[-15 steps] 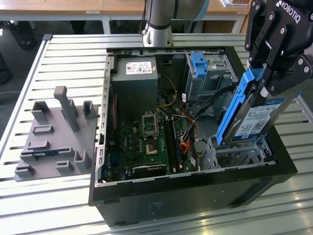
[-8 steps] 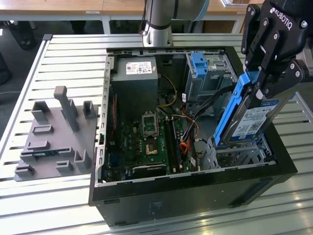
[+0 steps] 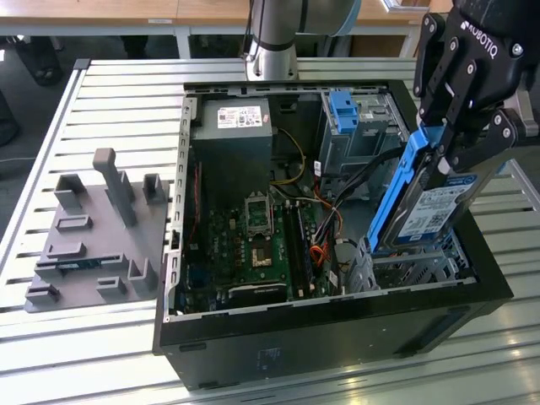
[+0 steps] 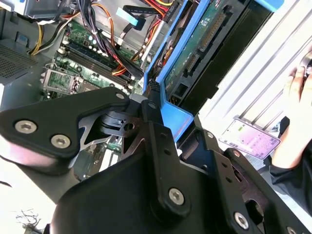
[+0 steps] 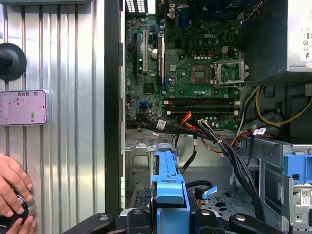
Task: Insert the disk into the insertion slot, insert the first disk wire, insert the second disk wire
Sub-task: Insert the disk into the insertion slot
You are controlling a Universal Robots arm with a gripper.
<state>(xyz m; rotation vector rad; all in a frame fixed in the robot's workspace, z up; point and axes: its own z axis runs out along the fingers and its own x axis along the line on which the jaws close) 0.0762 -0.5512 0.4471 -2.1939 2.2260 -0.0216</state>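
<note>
My gripper (image 3: 460, 139) is shut on the disk (image 3: 430, 211), a silver drive with a white-and-blue label in a bright blue carrier. It holds the disk steeply tilted at the exterior view's right. The disk's lower end reaches into the insertion slot (image 3: 418, 266), a low silver perforated cage at the case's front right corner. In the second wrist view the black fingers (image 4: 151, 122) clamp the blue carrier (image 4: 170, 109) and the disk's green underside (image 4: 195, 48) shows. In the first wrist view the carrier (image 5: 169, 192) stands over the slot (image 5: 141, 163). Loose black and orange wires (image 3: 337, 202) hang beside the slot.
The open computer case (image 3: 337, 321) holds a motherboard (image 3: 253, 240), a grey power supply (image 3: 232, 126) and a taller grey cage with a blue latch (image 3: 346, 114). A grey fixture plate (image 3: 93, 228) lies at the exterior view's left. A person's hand (image 5: 12, 192) and a phone (image 5: 22, 107) are beside the case.
</note>
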